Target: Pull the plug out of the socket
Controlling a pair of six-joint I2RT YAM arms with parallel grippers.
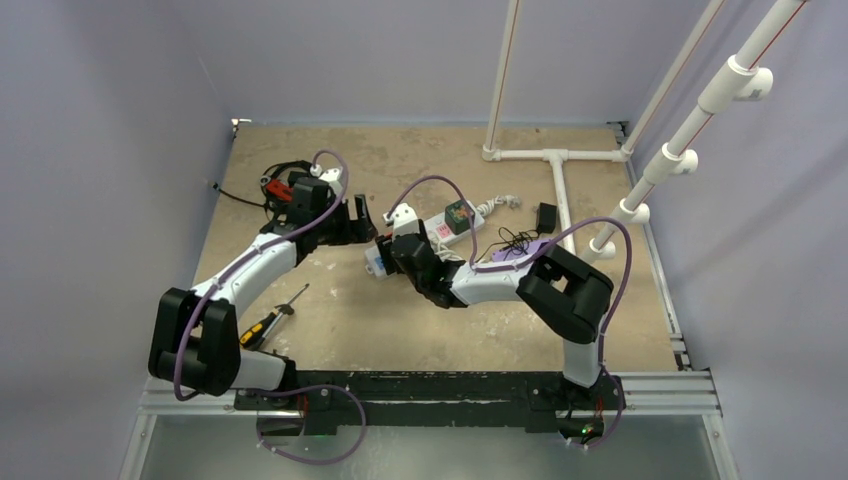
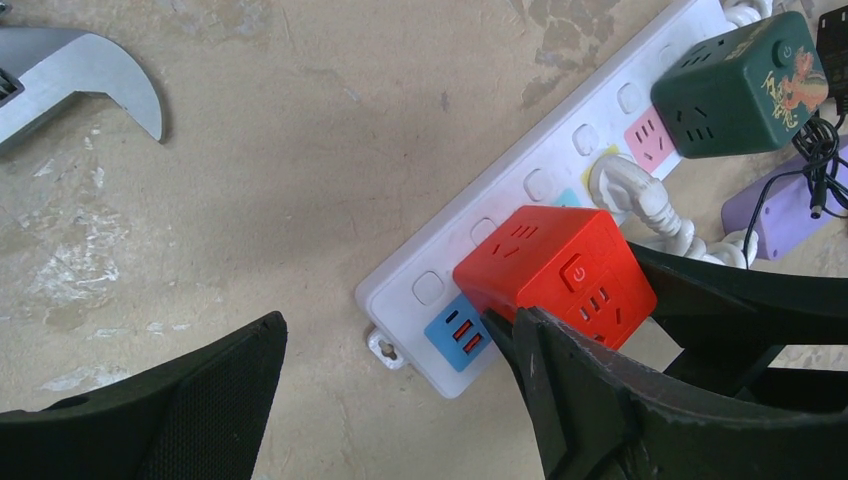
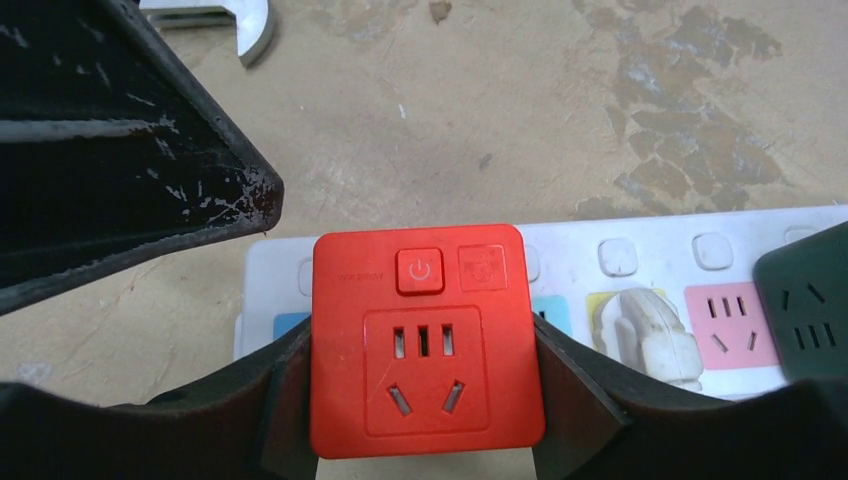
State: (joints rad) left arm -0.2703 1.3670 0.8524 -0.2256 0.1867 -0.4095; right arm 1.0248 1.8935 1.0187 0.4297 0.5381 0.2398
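Mottled tan tabletop [image 2: 300, 150] carries the socket [image 2: 520, 185] near centre; at its 8 o'clock end we find the red plug [image 3: 425, 340] seated, the right gripper [image 3: 425, 395] clamped on its flanks to pull, and the left gripper [image 1: 365, 228] spread wide and empty at 10 o'clock, presumably to steady the socket.

Screwdriver [image 1: 268, 318], wrench [image 2: 100, 65], purple bar [image 2: 778, 220]

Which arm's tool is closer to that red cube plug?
Right. The right tool clamps the red cube plug on both sides; the left tool hangs open beside the end of the power strip.
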